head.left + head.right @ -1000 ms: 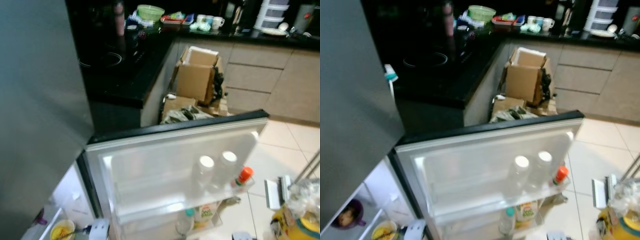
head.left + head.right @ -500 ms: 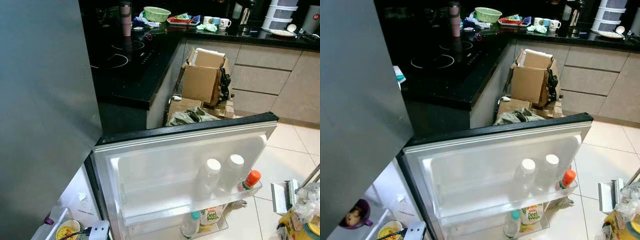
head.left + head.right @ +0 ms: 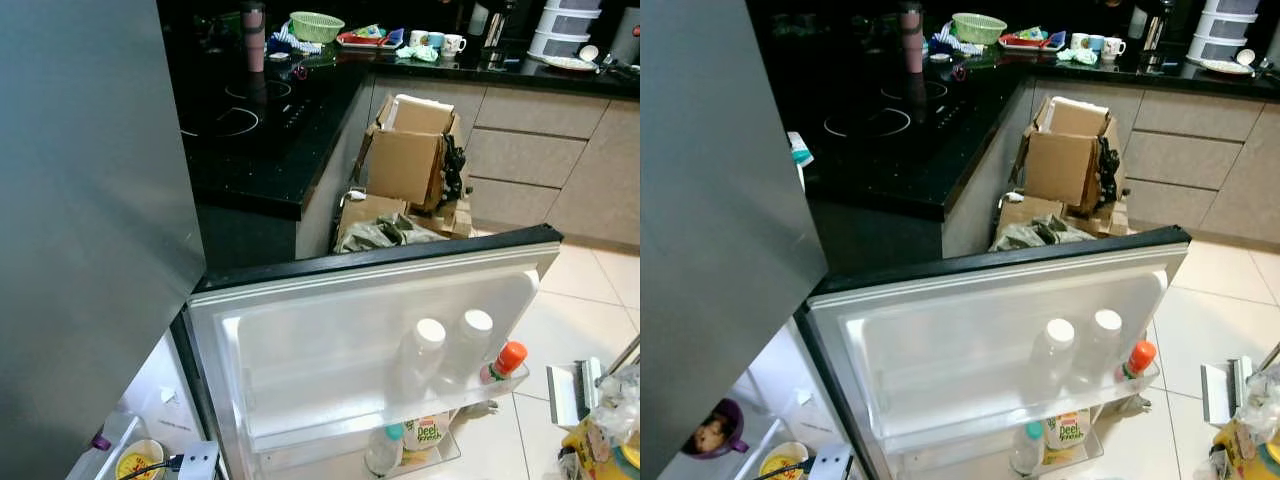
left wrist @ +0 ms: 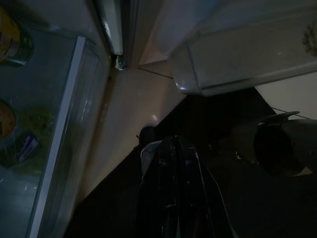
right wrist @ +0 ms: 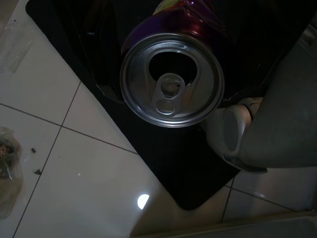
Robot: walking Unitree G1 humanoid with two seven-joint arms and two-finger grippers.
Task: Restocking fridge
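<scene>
The fridge's lower door [image 3: 330, 340] stands wide open before me. Its upper rack holds two white-capped bottles [image 3: 430, 338] and an orange-capped bottle [image 3: 508, 358]. The rack below carries a green-capped bottle [image 3: 385, 450] and a carton [image 3: 428, 432]. In the right wrist view, a purple can [image 5: 172, 79] with a silver pull-tab top hangs above the floor, with my right gripper [image 5: 184, 15] shut on its body. My left gripper [image 4: 174, 146] hangs low beside the fridge, its black fingers pressed together.
Folded cardboard boxes [image 3: 405, 150] lean against the cabinets behind the door. A black counter with a hob [image 3: 250, 120] runs at the left. A plastic bag with yellow goods [image 3: 600, 445] lies on the floor tiles at right. A black mat [image 5: 163, 163] lies under the can.
The whole picture has shifted a little and sharpened, so the camera moved. The bottles and the door stay as they were.
</scene>
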